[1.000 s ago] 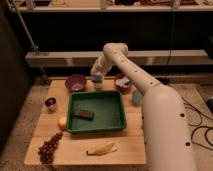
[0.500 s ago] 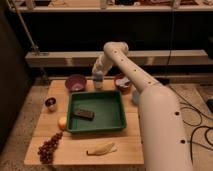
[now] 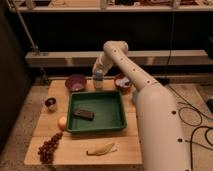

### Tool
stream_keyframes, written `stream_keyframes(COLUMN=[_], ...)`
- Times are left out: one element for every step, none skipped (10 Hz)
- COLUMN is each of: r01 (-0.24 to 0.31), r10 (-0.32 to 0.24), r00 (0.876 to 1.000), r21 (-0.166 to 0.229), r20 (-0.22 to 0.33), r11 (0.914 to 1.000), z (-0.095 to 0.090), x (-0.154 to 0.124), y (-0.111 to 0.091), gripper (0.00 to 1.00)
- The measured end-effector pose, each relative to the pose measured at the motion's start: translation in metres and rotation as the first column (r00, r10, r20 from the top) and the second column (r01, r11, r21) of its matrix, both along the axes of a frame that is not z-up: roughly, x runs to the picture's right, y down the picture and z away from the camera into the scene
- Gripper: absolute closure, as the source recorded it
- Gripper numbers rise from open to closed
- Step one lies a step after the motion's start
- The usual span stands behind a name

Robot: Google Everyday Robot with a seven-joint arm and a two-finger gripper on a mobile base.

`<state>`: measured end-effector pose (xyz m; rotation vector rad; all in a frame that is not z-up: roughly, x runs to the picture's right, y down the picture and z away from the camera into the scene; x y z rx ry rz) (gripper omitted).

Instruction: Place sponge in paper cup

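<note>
the surface (image 3: 127,146) was a pale wooden top standing on a speckled floor (image 3: 20,130). a green tray (image 3: 118,106) sat near its middle, with a dark block (image 3: 83,114) lying inside it. at the far edge stood a purple bowl (image 3: 75,82) to the left and a reddish-brown bowl (image 3: 123,82) to the right. between them, over the far edge, the gripper (image 3: 98,79) hung with something pale blue-grey at its tip. a small shiny metal cup (image 3: 51,103) stood near the left edge. a yellowish round fruit (image 3: 62,122) rested just beside the tray's near left corner. a bunch of dark red grapes (image 3: 48,147) lay at the near left, and a banana (image 3: 101,148) lay along the near edge.
</note>
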<state>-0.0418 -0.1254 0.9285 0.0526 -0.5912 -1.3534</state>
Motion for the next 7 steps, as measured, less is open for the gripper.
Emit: stream_keyframes(r01=[0.002,0.006,0.010,0.012,0.015,0.017,0.020], r10=[-0.002,-0.006,-0.010,-0.012,-0.015,-0.017,-0.020], r00=[1.000,1.000,1.000,1.000,1.000,1.000,1.000], r21=[-0.001,-0.002,-0.002,-0.002,0.001,0.002,0.006], r20=[0.000,0.000,0.000,0.000,-0.002,-0.004,-0.005], r11=[1.0000,1.0000,0.9999,0.9999,0.9999,0.9998,0.9998], z=[0.0002,0.0002,0.0000,-0.0001,-0.0012,-0.0012,-0.0021], x=[0.0000,-0.0001,-0.0004,-0.0005,0.0003,0.0010,0.0005], y=[0.0002,0.0008,0.0009,0.0008,-0.0007,-0.0007,-0.0017], gripper=[0.49,0.40,0.29,0.24,0.20,0.20,0.20])
